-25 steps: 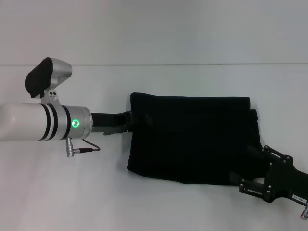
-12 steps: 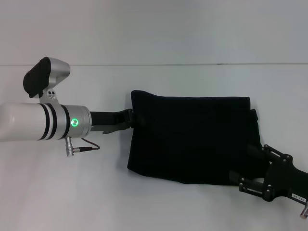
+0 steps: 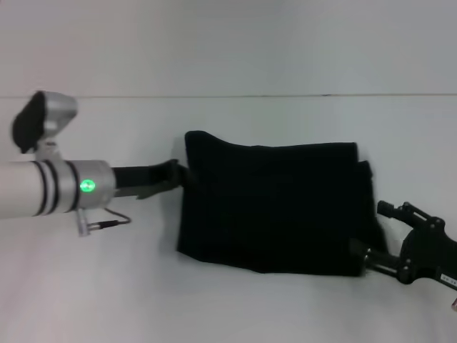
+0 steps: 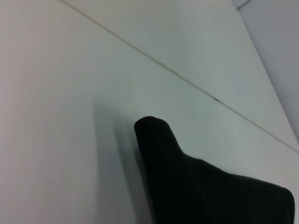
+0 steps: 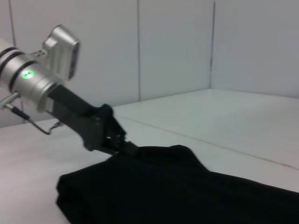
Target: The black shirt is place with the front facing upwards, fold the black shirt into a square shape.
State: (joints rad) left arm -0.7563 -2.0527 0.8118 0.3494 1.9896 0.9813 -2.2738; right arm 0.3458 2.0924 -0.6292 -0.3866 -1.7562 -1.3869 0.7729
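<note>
While the black shirt is lying folded in a rough rectangle on the white bench, my left claw is pinching its left edge just below the far corner. My right claw is sitting spread at the shirt's near right edge.

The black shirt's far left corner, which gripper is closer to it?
Left. The left gripper meets the black shirt at its left edge just below that far corner. The right gripper sits at the shirt's near right corner, diagonally opposite.
</note>
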